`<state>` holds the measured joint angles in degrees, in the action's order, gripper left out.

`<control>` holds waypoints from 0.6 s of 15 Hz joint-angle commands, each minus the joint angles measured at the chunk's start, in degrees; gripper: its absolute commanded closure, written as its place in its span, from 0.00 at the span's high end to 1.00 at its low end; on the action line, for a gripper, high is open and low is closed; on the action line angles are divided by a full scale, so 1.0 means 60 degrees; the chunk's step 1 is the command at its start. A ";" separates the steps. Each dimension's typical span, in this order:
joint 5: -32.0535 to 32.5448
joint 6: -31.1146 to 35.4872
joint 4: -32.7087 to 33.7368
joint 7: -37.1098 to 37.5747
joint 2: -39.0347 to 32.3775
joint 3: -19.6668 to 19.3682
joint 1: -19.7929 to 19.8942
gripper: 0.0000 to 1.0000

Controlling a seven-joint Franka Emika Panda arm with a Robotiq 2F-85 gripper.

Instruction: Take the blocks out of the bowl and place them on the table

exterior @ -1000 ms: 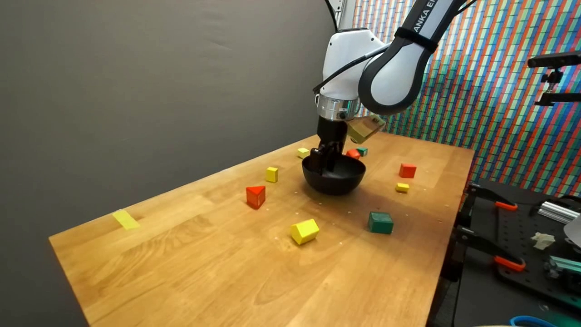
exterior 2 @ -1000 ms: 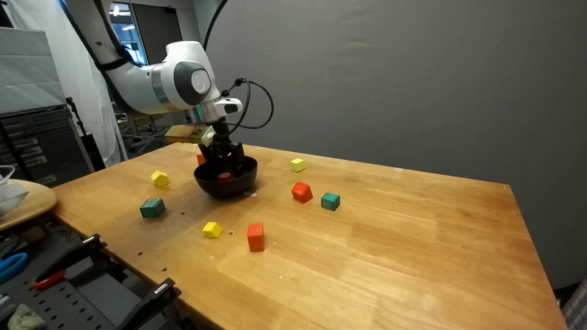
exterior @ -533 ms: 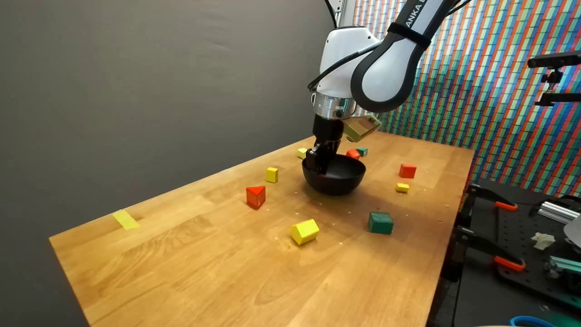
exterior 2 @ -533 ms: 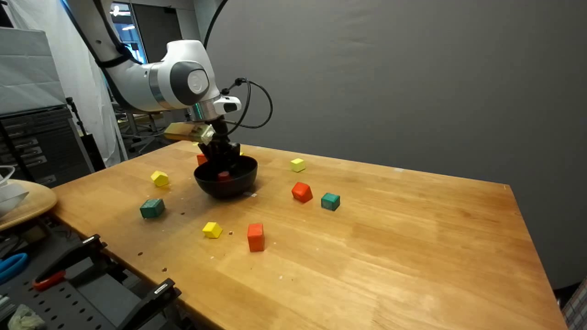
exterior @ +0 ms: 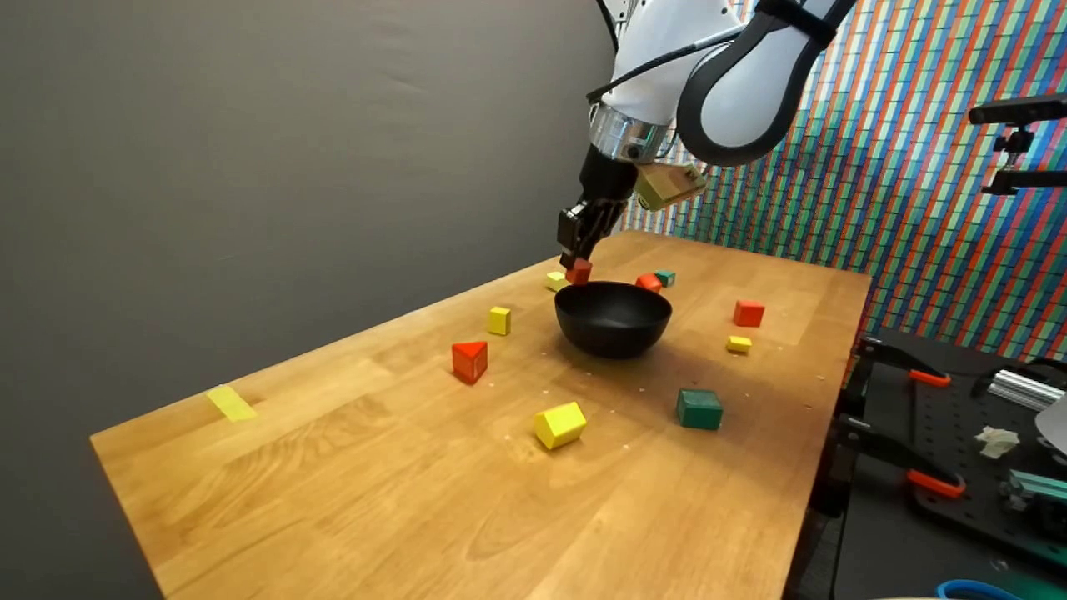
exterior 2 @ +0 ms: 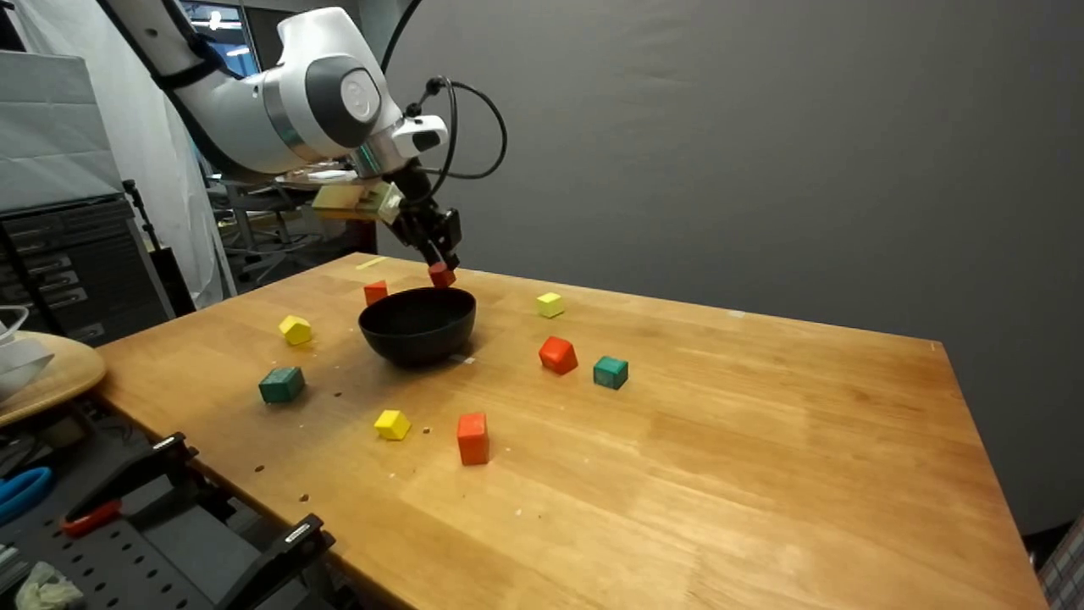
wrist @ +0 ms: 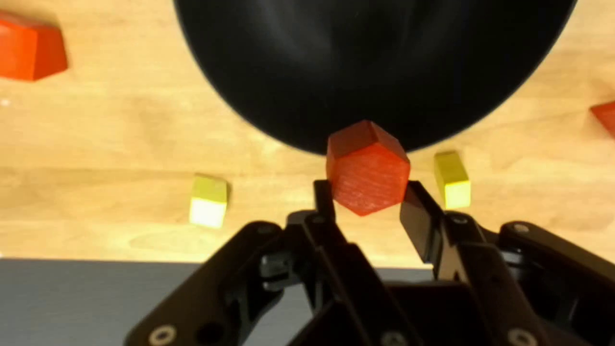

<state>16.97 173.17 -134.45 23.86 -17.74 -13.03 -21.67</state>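
Observation:
Held at the tips of my gripper [wrist: 367, 196] is a red block [wrist: 369, 175], with the fingers pressed on two opposite sides. In both exterior views the gripper [exterior: 573, 257] is tilted, and the red block [exterior 2: 441, 275] hangs just above the black bowl's rim, over its far side. The bowl [exterior: 613, 333] stands upright on the wooden table [exterior: 400, 500]; only bare black shows in the visible part of its inside. Around it on the table lie several blocks, among them a yellow one [exterior: 560, 425], a green one [exterior: 698, 408], a red wedge [exterior: 470, 362] and an orange-red one [exterior 2: 472, 439].
A flat pale-yellow scrap [exterior: 232, 402] lies near the table's end. Clamps with orange tips [exterior: 929, 379] and a black bench [exterior: 884, 517] adjoin one long side. A grey wall [exterior 2: 762, 169] runs along the opposite side.
The gripper was down in the bowl with the red block lying there. It has closed on the block and risen, tilting, so that both are now above the rim at the bowl's far side.

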 commanded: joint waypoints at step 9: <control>-0.0304 -0.0517 0.1471 0.1687 -0.0627 0.0244 -0.0484 0.16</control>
<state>21.11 176.88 -131.45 35.88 -19.70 -18.85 -29.77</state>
